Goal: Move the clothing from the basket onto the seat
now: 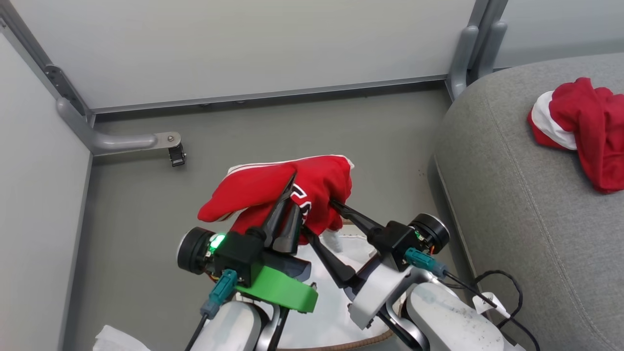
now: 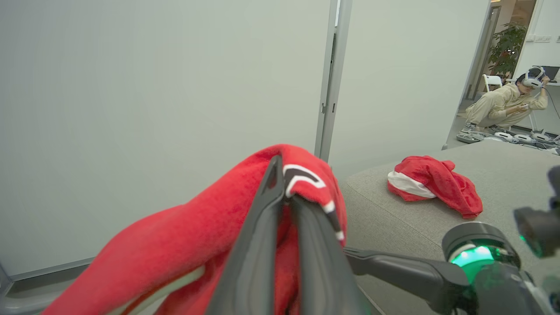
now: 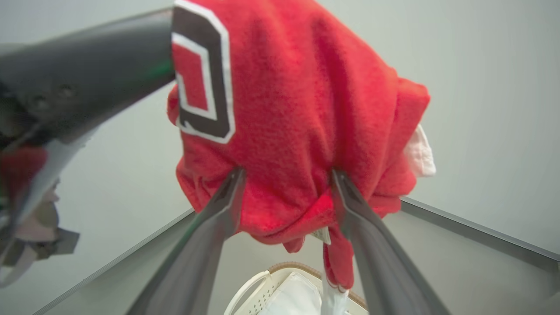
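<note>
While left gripper (image 1: pixel 295 192) clamps clothing (image 1: pixel 273 180) tight above basket (image 3: pixel 297 265), right gripper (image 3: pixel 287 174) gapes wide, fingertips (image 3: pixel 232 186) against cloth; second red garment (image 1: pixel 585 126) on seat (image 1: pixel 512 204)

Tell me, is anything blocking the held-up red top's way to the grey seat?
Nothing fixed that I can see. Only the right gripper, open around the clothing, sits on the side toward the seat; another red garment lies on that cushion.
</note>
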Controlling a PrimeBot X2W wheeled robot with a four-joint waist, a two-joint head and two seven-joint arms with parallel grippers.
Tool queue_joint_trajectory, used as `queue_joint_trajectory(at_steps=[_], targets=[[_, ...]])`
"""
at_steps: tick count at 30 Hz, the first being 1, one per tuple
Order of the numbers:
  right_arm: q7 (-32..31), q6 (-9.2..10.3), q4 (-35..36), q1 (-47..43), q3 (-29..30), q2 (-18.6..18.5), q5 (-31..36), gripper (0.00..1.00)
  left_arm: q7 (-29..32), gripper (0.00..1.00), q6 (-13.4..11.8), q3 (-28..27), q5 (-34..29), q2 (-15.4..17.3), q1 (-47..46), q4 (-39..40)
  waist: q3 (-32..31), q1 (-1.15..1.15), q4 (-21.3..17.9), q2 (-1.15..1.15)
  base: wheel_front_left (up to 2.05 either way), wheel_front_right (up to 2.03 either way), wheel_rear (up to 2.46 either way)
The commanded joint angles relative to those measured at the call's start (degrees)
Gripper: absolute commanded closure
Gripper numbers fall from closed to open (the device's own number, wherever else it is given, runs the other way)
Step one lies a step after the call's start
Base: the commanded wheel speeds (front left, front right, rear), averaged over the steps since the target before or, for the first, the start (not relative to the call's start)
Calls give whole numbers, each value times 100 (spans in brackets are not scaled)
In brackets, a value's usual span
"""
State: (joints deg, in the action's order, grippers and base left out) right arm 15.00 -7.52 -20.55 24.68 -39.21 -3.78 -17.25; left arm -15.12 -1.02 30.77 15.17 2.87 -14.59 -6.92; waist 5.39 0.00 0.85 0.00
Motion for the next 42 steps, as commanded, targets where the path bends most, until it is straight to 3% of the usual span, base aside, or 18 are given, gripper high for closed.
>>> queue_joint_trajectory(at_steps=[1,21,25,38,39,40,41,42], targets=[[25,6,-75,61,59,20,34,0,-4,100,-5,56,80,8,-105,46,3,0,40,0,0,0,0],[25,6,-239,206,377,74,71,0,-4,100,198,765,671,8,-187,-57,101,0,482,0,0,0,0],[25,6,-185,236,373,73,-41,100,-3,100,174,804,693,7,-190,-91,139,0,540,0,0,0,0],[26,6,98,67,744,71,-129,100,-1,100,101,724,606,8,-244,-108,210,0,415,0,0,0,0],[26,6,130,48,780,71,-138,100,-1,97,96,717,590,8,-243,-100,215,0,396,0,0,0,0],[26,6,179,28,815,71,-143,100,-1,76,91,710,573,8,-239,-94,220,0,369,0,0,0,0],[26,6,226,15,841,71,-136,100,-1,60,92,704,552,8,-241,-87,229,0,346,0,0,0,0],[26,6,284,-23,878,72,-128,100,-1,59,103,699,526,9,-239,-95,228,0,312,0,0,0,0]])
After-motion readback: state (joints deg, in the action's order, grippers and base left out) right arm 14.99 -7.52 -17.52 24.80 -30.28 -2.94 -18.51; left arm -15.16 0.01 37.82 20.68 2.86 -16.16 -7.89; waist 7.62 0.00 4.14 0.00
